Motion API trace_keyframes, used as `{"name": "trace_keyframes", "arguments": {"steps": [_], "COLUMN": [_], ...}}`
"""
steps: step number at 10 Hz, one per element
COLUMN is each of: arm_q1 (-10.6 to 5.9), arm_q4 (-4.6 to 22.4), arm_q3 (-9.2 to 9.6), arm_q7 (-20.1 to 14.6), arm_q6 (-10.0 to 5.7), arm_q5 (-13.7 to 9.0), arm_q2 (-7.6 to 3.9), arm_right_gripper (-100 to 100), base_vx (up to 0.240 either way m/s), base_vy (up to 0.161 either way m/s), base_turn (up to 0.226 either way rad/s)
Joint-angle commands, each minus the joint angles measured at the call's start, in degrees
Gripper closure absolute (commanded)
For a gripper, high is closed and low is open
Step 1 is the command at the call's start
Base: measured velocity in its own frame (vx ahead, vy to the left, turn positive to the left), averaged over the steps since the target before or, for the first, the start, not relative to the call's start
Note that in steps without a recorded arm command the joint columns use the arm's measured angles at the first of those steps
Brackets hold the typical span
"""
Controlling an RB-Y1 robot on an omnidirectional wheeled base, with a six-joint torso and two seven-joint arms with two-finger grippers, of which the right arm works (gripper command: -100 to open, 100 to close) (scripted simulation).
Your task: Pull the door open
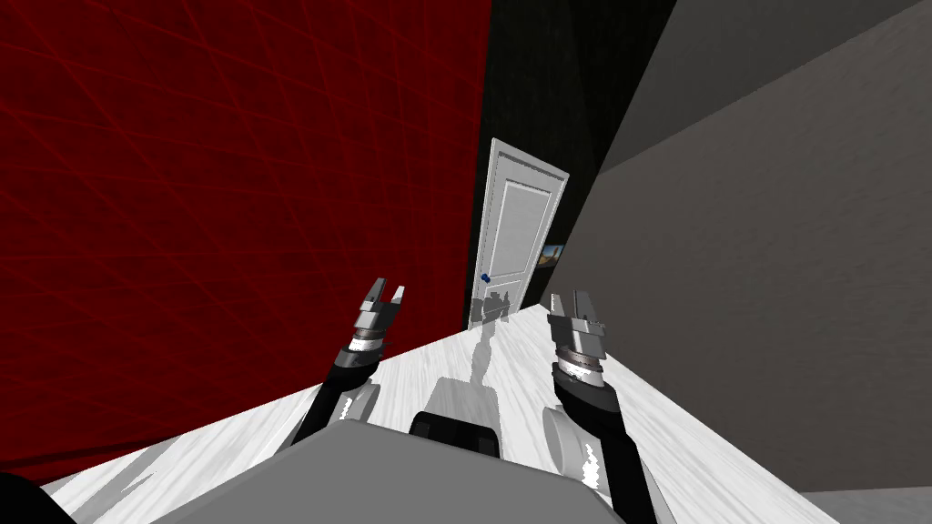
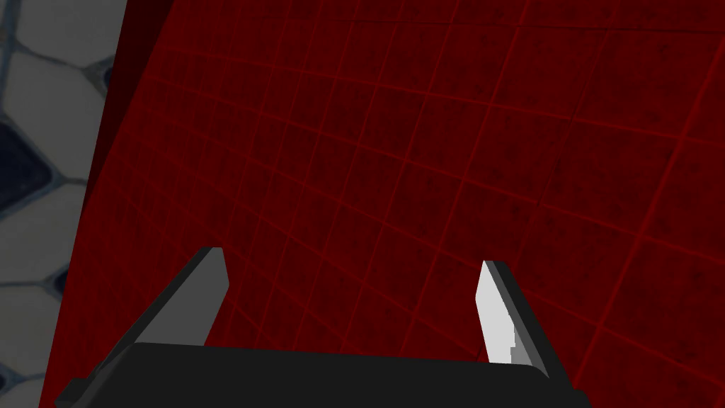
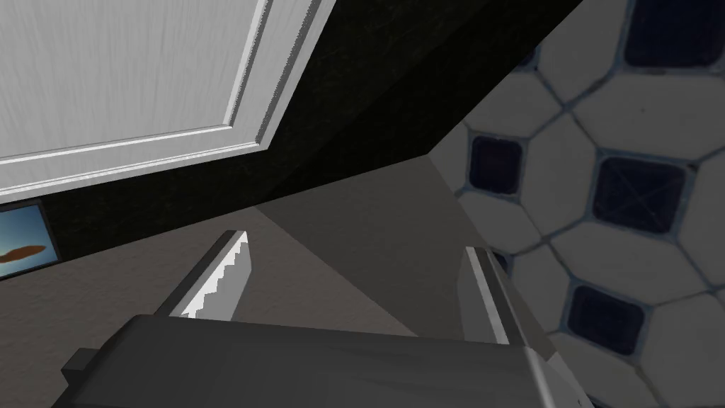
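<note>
I am standing in a narrow hallway and looking down its length. The white door (image 1: 514,236) is sitting at the far end, set in a dark wall (image 1: 546,109), and it is well apart from both my hands. Its small blue handle (image 1: 485,277) is showing on the door's left edge, about halfway up, on the side toward the red wall (image 1: 227,182).

My left gripper (image 1: 387,289) is hanging out in front of me on the red wall's side, above the pale wood-grain floor (image 1: 637,428). In its wrist view the left gripper (image 2: 350,258) is holding its two fingers spread wide apart, gripping no object.

My right gripper (image 1: 568,297) is hanging on the other side, closer to the grey wall (image 1: 774,273). Its wrist camera is looking past the right gripper (image 3: 355,244) at a corner of the door's (image 3: 127,71) moulded white panel, with the dark wall beside it. These fingers are also standing wide apart and are touching neither door nor wall.

A small framed picture (image 1: 552,255) is hanging on the dark wall just beside the door, and its edge (image 3: 21,244) is peeking into the right wrist view too.

Both hands are level with each other, the door's foot showing between them in the head view.
</note>
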Motion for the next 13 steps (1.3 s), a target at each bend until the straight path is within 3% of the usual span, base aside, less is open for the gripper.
{"name": "trace_keyframes", "arguments": {"steps": [1,7,13], "arm_q1": [-0.39,-1.55,-3.16], "arm_q4": [1.87,7.54,15.43], "arm_q3": [-0.04,-0.16,-0.33], "arm_q7": [1.53,6.15,12.54], "arm_q6": [-0.56,-2.25,-4.62], "arm_q5": [0.84,3.40,6.93], "arm_q2": [-0.41,-1.44,-2.49], "arm_right_gripper": [-100,-100,-100], "base_vx": [0.030,0.116,0.092], "base_vy": [-0.053,-0.039,-0.048], "base_turn": [0.021,0.029,0.033]}}
